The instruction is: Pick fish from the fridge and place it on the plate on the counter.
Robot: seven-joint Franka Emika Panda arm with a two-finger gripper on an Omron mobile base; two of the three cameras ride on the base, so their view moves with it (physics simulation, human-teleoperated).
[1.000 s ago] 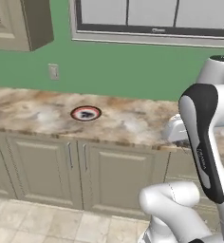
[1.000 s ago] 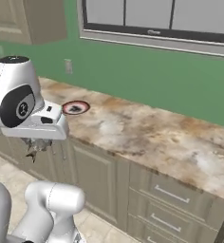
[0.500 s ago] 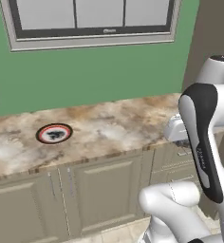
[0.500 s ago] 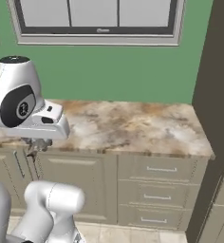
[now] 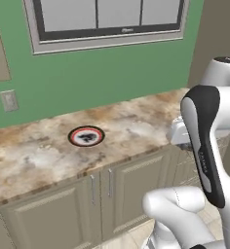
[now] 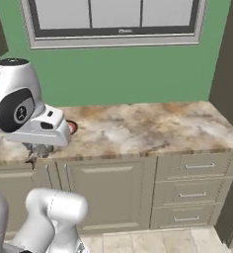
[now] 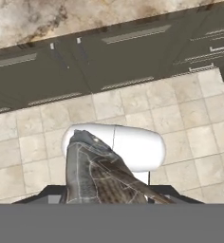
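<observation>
Carrying the fish (image 7: 97, 175) clamped in my hand (image 6: 37, 149), head poking up the hand view's middle. The plate (image 5: 86, 136) sits center-left on the counter (image 5: 34, 155), so I'd guess it's up and leftward next.

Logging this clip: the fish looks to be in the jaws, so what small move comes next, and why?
Probably swing the arm up over the counter toward the plate. The hand view shows the fish held between the jaws but hanging over floor tiles in front of the cabinet fronts, short of the bare plate.
</observation>
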